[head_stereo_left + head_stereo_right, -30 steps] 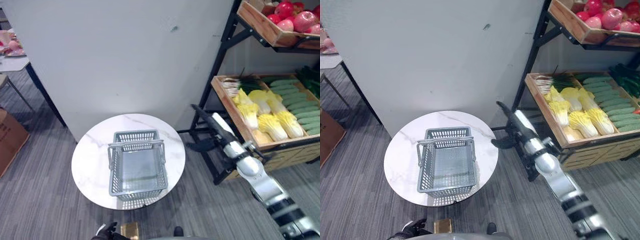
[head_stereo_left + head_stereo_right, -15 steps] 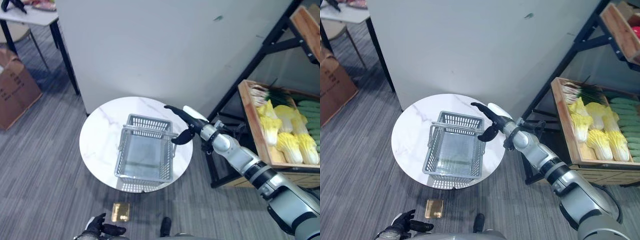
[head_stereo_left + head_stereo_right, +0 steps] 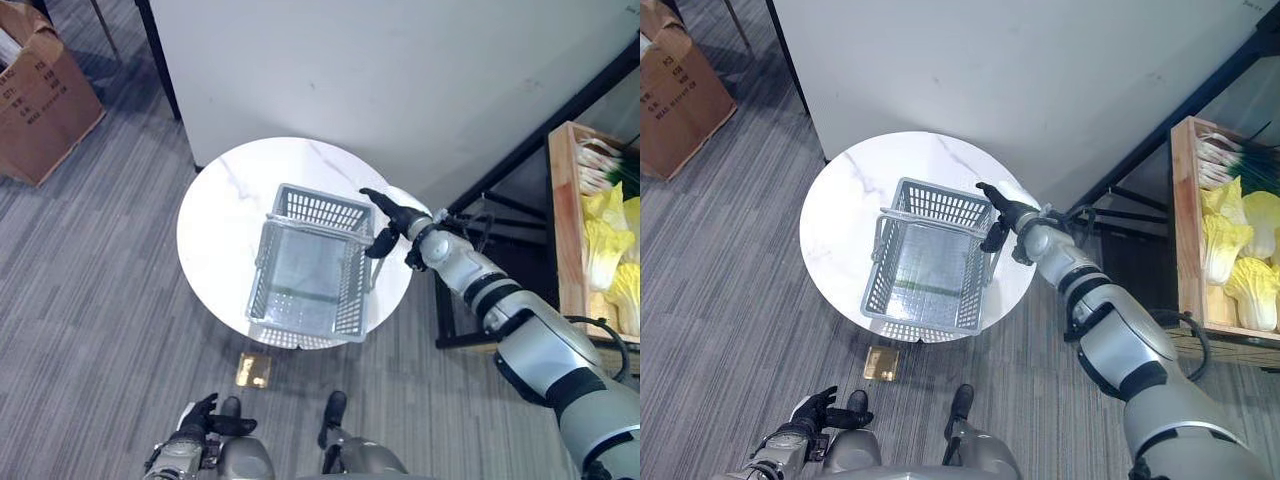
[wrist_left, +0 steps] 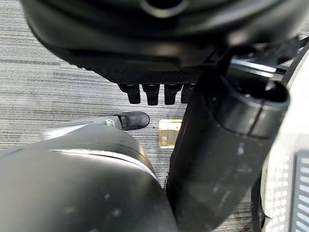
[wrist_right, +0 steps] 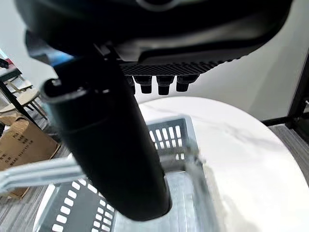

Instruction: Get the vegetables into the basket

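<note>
The right hand (image 3: pixel 1006 218) reaches out over the round white marble worktop (image 3: pixel 215 225), its fingers straight and relaxed and its thumb hanging down, grasping nothing. Directly under and just ahead of its fingertips sits the grey plastic basket (image 3: pixel 310 267), and the hand hovers at the basket's far right corner, close above the rim and the raised grey handle (image 5: pixel 34 171); whether it touches the rim cannot be told. In the right wrist view the thumb points down toward the basket's slotted wall, with the handle crossing behind it. The basket holds nothing.

Well off to the right of that hand, beyond the arm, a wooden crate (image 3: pixel 1181 230) on a black metal rack (image 3: pixel 470 320) holds the vegetables: yellow-leaved napa cabbages (image 3: pixel 1222 247) and, further back, spring onions (image 3: pixel 1225 150).

The left hand (image 3: pixel 212 420) hangs low beside the body over the grey carpet, fingers loosely extended and empty. Just ahead of it a small gold-coloured square (image 3: pixel 253 371) lies on the floor by the worktop's base. Far beyond it, a cardboard box (image 3: pixel 45 95) stands on the carpet near the white partition wall (image 3: pixel 1020 70).
</note>
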Robot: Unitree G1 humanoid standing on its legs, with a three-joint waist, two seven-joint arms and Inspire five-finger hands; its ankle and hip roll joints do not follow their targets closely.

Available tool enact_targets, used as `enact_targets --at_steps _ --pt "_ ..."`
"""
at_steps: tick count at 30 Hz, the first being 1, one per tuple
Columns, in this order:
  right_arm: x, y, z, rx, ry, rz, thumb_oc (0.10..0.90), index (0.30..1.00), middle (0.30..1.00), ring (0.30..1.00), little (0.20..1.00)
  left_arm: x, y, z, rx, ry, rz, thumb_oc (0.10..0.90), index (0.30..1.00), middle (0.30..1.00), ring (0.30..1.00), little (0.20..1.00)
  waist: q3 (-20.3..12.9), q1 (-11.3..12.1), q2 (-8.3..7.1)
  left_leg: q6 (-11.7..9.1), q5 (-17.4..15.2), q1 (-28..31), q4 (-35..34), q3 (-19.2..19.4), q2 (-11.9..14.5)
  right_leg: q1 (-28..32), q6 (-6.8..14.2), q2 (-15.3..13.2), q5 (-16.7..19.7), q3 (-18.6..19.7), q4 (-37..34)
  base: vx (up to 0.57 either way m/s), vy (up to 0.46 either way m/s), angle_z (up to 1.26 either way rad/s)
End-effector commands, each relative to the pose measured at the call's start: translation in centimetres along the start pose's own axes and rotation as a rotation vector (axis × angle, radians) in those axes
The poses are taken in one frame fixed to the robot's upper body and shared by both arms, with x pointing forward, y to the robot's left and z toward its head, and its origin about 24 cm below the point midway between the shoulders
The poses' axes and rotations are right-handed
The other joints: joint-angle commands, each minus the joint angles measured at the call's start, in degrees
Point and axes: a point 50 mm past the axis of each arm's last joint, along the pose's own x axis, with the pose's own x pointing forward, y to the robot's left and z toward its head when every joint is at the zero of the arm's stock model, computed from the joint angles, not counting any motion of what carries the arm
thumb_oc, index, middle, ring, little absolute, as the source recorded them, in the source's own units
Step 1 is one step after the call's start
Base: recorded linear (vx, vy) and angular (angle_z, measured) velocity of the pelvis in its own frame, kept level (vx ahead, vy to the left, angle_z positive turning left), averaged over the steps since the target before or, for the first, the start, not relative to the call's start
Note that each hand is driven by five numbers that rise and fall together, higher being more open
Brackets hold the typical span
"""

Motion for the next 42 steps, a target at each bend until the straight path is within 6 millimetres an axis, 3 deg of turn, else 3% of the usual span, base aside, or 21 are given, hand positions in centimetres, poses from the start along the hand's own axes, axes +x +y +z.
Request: enact_targets --at_steps 1,10,11,12,30,35,39,42 --pt "0.7 -5.8 4.4 -0.051 -0.1 -0.182 0.9 1.0 1.0 1.0 1.0 -0.4 -1.5 -2.3 0.1 0.072 -0.04 0.9 1.0 1.0 1.0 1.0 1.33 1.0 -1.48 -0.13 3.18 0.18 -2.14 1.27 -1.97 4.85 4.58 -1.79 -4.28 4.74 3.62 0.0 0.0 0.0" --pt "1.3 -3.4 4.8 -0.074 -0.07 -0.117 0.9 1.0 1.0 1.0 1.0 -0.3 -2.0 -1.7 0.111 0.058 -0.055 0.9 1.0 1.0 1.0 1.0 1.29 0.91 -1.1 -0.18 2.97 1.16 -2.14 1.39 -1.84 5.41 4.31 -1.66 -4.51 5.15 3.53 0.0 0.0 0.0" --pt "1.3 -3.2 4.8 -0.076 -0.071 -0.113 0.735 0.769 0.769 0.769 0.769 -0.3 -2.1 -1.7 0.114 0.056 -0.058 0.9 1.0 1.0 1.0 1.0 1.31 0.85 -1.02 -0.18 2.96 1.28 -2.14 1.44 -1.83 5.48 4.3 -1.67 -4.53 5.14 3.57 0.0 0.0 0.0" --pt "1.3 -3.2 4.7 -0.073 -0.068 -0.111 0.4 0.3 0.3 0.3 0.3 -0.4 -2.1 -1.7 0.115 0.057 -0.059 0.9 1.0 1.0 1.0 1.0 1.28 0.81 -0.94 -0.16 2.93 1.37 -2.14 1.43 -1.85 5.56 4.28 -1.68 -4.54 5.18 3.56 0.0 0.0 0.0" --pt "1.0 -3.1 6.1 -0.08 -0.156 -0.097 0.4 0.3 0.3 0.3 0.3 -0.5 -2.3 -2.3 0.123 0.084 -0.072 0.9 1.0 1.0 1.0 1.0 0.28 0.1 -1.07 -0.03 2.46 2.95 -2.14 1.49 -2.13 6.48 4.28 -1.96 -4.79 5.03 4.37 0.0 0.0 0.0" --pt "-0.4 -4.1 7.5 -0.134 -0.291 -0.101 0.4 0.3 0.3 0.3 0.3 -0.6 -2.3 -3.1 0.093 0.114 -0.065 0.9 1.0 1.0 1.0 1.0 -1.72 -1.56 -1.04 0.21 1.53 5.13 -2.14 2.76 -2.42 7.47 4.4 -2.2 -4.94 6.31 4.64 0.03 0.017 -0.12" --pt "-1.4 -4.7 7.0 -0.14 -0.322 -0.105 0.4 0.3 0.3 0.3 0.3 -0.7 -2.4 -3.5 0.077 0.125 -0.068 0.9 1.0 1.0 1.0 1.0 -2.58 -2.46 -0.62 0.31 1.08 6.19 -2.14 3.36 -2.5 8.19 4.39 -2.35 -5.14 6.9 4.66 0.01 0.01 -0.12" --pt "-3.1 -6.2 5.8 -0.131 -0.357 -0.13 0.4 0.3 0.3 0.3 0.3 -0.9 -2.5 -4.1 0.057 0.143 -0.069 0.9 1.0 1.0 1.0 1.0 -4.12 -4.0 0.61 0.42 0.64 7.89 -2.14 4.44 -2.64 9.29 4.36 -2.43 -5.29 7.69 4.28 0.0 0.011 -0.12"
